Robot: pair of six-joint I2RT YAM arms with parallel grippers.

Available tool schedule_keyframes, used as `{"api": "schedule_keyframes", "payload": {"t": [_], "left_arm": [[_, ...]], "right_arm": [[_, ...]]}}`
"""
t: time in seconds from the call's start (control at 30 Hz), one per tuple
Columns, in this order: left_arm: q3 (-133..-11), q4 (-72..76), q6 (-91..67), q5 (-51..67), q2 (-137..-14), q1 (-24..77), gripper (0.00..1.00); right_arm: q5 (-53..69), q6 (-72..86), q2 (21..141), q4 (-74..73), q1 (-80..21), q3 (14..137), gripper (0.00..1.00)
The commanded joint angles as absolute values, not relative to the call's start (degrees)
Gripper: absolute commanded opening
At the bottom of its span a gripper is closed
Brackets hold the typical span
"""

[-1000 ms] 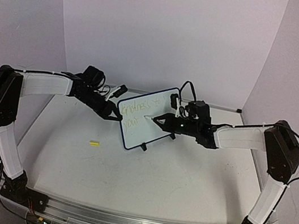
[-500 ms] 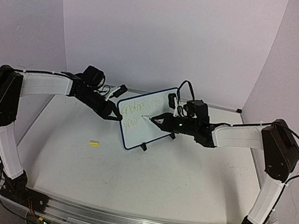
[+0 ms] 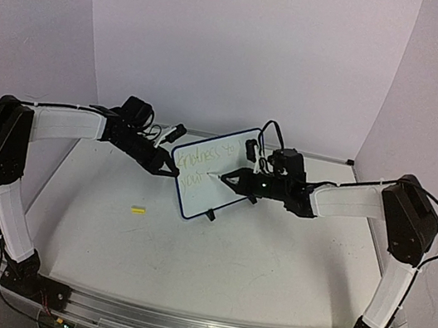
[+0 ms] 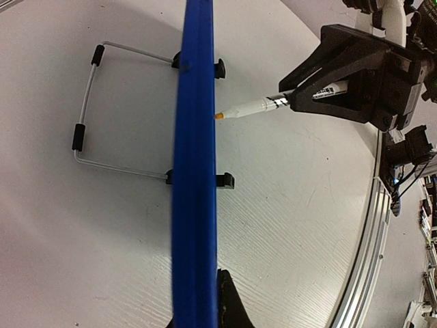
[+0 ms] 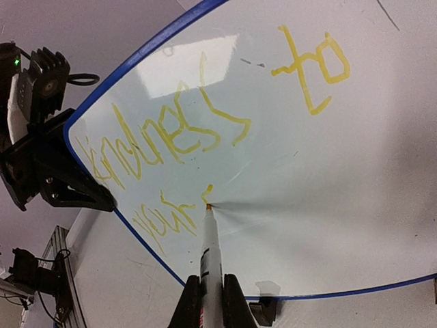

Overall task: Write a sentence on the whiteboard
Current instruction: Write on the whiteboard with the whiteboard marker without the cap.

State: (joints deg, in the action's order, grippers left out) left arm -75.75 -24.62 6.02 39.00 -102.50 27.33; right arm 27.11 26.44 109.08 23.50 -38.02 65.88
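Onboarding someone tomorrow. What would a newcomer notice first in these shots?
The tilted whiteboard mid-table, bearing a yellow sentence in two lines. The right gripper holds a marker tip to the second line, while the left gripper clamps the board's edge on its own side. A small yellow piece lies alone on the table, left of the board.

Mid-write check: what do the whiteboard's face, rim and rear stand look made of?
Whiteboard face: glossy white coated sheet, judging by the bright reflections. Rim: smooth blue, probably plastic. Wire stand: thin silvery metal rod, seemingly, with black sleeves, perhaps rubber.
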Motion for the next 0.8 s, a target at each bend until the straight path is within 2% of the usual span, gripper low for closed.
{"api": "schedule_keyframes", "payload": {"t": [0.0, 0.37, 0.77], "left_arm": [[-78.7, -25.1, 7.2, 38.9, -102.7, 27.5, 0.00], [-78.7, -25.2, 7.3, 38.8, -102.6, 27.5, 0.00], [-78.7, -25.1, 7.2, 38.8, -102.7, 27.5, 0.00]], "right_arm": [[23.6, 26.1, 108.1, 23.9, -38.1, 64.9, 0.00], [20.1, 26.1, 107.0, 23.0, -38.1, 63.9, 0.00], [23.8, 23.5, 108.5, 20.6, -39.6, 65.4, 0.00]]}}
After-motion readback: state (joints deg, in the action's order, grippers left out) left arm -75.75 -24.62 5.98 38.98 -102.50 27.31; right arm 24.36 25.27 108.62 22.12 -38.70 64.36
